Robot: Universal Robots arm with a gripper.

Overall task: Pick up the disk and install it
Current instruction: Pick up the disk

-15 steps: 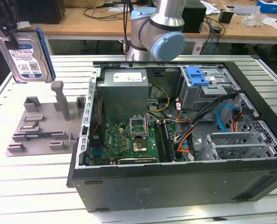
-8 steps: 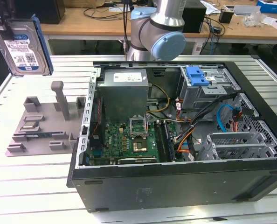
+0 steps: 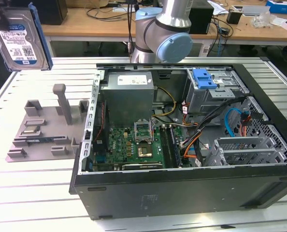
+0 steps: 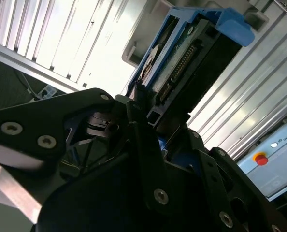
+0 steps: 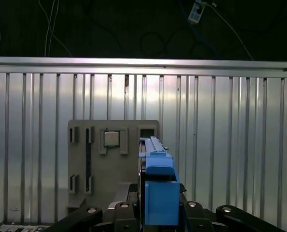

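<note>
The disk (image 3: 20, 38), a silver hard drive with a white-and-blue label in a blue carrier bracket, hangs high in the air at the exterior view's far left, above and behind the grey fixture. In both wrist views my gripper (image 4: 148, 118) (image 5: 158, 215) is shut on the disk (image 4: 182, 63) (image 5: 158, 186), its black fingers clamping the two sides. The disk stands on edge, its connector side showing in the second wrist view. It is well clear of the open computer case (image 3: 182, 188).
A grey holder fixture (image 3: 42, 130) (image 5: 114, 154) lies on the ribbed metal table below the disk. Inside the case are a drive cage with a blue latch (image 3: 204, 79), a grey power supply (image 3: 129, 94), the motherboard and cables. The arm's base (image 3: 165, 34) stands behind the case.
</note>
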